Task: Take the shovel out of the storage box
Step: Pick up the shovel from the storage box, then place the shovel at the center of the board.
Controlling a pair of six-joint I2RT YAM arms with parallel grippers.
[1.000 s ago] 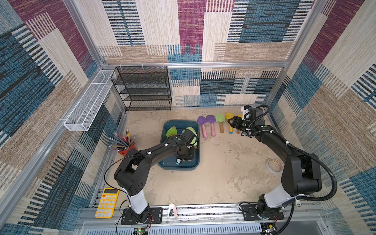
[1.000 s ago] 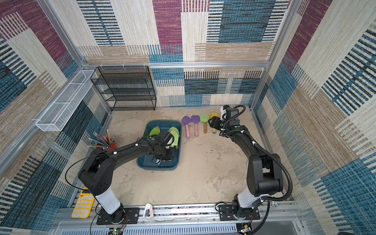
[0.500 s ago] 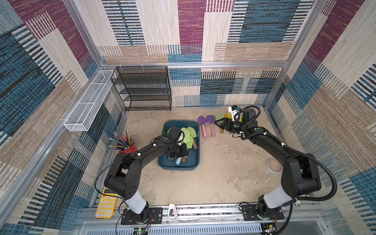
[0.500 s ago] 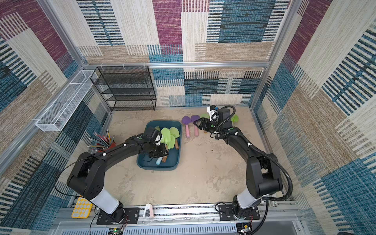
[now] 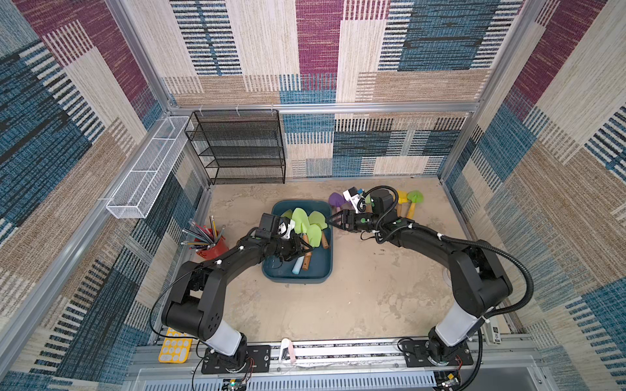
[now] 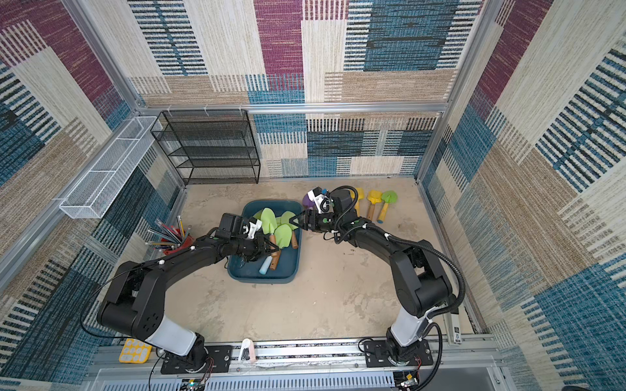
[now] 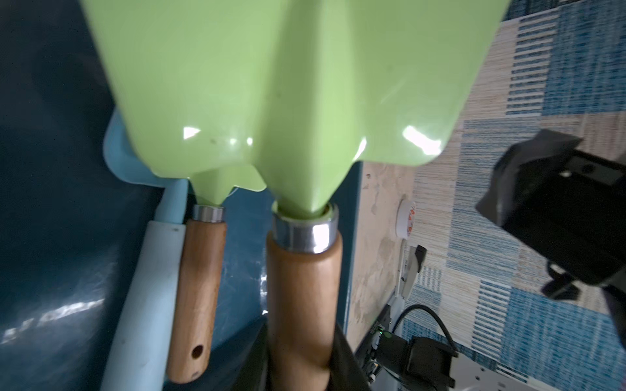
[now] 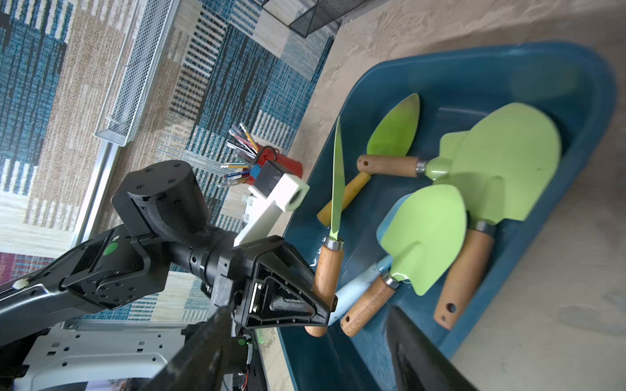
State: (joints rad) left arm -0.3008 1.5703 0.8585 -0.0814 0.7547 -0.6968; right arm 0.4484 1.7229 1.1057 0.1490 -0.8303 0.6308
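Sandy tabletop point(image 5: 355, 298): storage box point(image 5: 321, 265) holds green shovels point(image 5: 299, 219).

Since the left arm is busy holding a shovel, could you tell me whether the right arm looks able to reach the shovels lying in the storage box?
Probably yes: the right pincer hangs open at the rim of the storage box, near the loose green shovels, and nothing covers them.

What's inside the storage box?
Storage box holds overlapping green shovels with wooden handles; the left gripper is shut on one shovel by its handle. A light-blue shovel lies mostly covered by a green blade. Floor under the pile is hidden.
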